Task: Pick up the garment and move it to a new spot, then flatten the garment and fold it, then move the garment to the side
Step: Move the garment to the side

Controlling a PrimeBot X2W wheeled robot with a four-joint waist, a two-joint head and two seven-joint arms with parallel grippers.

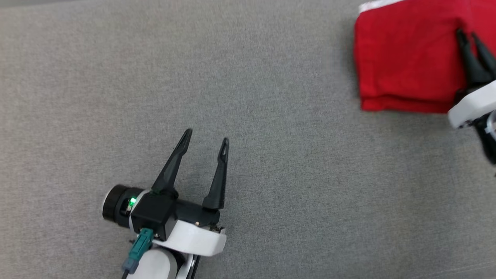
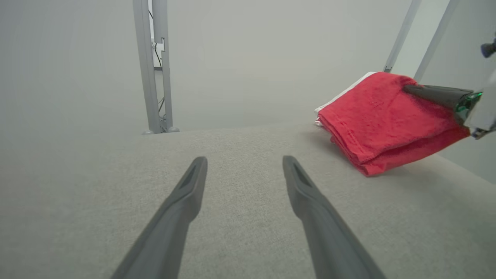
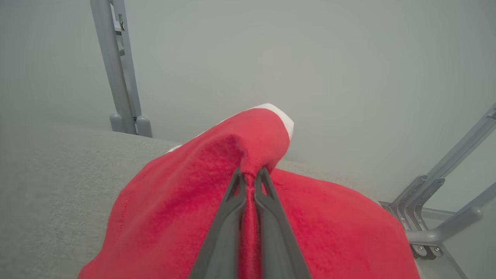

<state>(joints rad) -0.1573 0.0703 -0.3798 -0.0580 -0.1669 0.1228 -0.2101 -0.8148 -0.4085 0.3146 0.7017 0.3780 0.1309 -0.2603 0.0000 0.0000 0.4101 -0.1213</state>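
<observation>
At two o'clock from the wide-spread, empty left claw (image 1: 207,136), the folded garment (image 1: 403,58) lies pinched tight in the farther right claw (image 1: 467,33)

1. A grey woven fabric surface (image 1: 271,116) lies flat across the head view, lightly speckled.
2. A plain pale wall (image 2: 252,58) rises behind its far edge.
3. Two upright grey metal posts (image 2: 141,69) stand close together at that far edge, with thin dark cables (image 2: 156,54) in the gap between them.
4. Two slanted grey struts (image 2: 402,35) lean at the upper right of the left wrist view.
5. In the right wrist view, angled metal braces (image 3: 416,193) meet a bolted foot beside a round bar (image 3: 445,228).
</observation>
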